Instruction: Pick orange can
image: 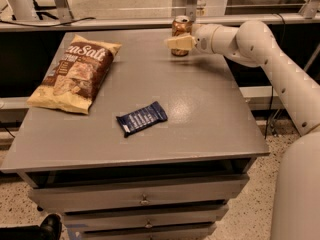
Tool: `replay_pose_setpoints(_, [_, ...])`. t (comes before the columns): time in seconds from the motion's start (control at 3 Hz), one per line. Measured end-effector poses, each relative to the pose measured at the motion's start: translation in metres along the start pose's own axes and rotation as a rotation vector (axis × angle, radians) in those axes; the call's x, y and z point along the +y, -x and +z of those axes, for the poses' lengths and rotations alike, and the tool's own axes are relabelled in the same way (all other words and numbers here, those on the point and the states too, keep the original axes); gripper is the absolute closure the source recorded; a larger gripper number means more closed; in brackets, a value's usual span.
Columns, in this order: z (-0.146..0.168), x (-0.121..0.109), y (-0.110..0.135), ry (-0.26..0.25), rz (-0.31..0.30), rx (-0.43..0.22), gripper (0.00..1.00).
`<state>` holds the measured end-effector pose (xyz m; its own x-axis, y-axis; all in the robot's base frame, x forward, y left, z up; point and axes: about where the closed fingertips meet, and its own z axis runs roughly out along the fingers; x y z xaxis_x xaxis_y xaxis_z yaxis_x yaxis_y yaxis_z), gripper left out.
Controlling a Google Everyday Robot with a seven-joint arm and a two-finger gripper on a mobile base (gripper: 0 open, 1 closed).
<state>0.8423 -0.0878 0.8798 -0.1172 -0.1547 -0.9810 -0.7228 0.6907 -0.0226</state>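
At the far edge of the desk, right of centre, the orange can stands upright, with the end effector set against its lower body from the right. Whether it is clamped on the can or merely at it cannot be told. The approach appears done; the can rests on the desk, so a sure grasp and the lift remain. The can's contents are hidden. At left a chip bag lies flat, seemingly unopened; a blue wrapped bar lies nearer; the drawers below are shut.
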Motion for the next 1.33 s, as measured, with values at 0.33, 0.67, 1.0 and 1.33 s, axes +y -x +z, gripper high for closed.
replay_pose_setpoints(0.33, [0.005, -0.003, -0.003, 0.015, -0.002, -0.01, 0.42])
replay_pose_setpoints(0.67, [0.006, 0.003, 0.002, 0.036, 0.003, -0.02, 0.64])
replay_pose_setpoints(1.0, [-0.002, 0.019, 0.016, 0.071, 0.008, -0.039, 0.87])
replay_pose_setpoints(1.33, [-0.025, 0.036, 0.045, 0.127, 0.007, -0.083, 1.0])
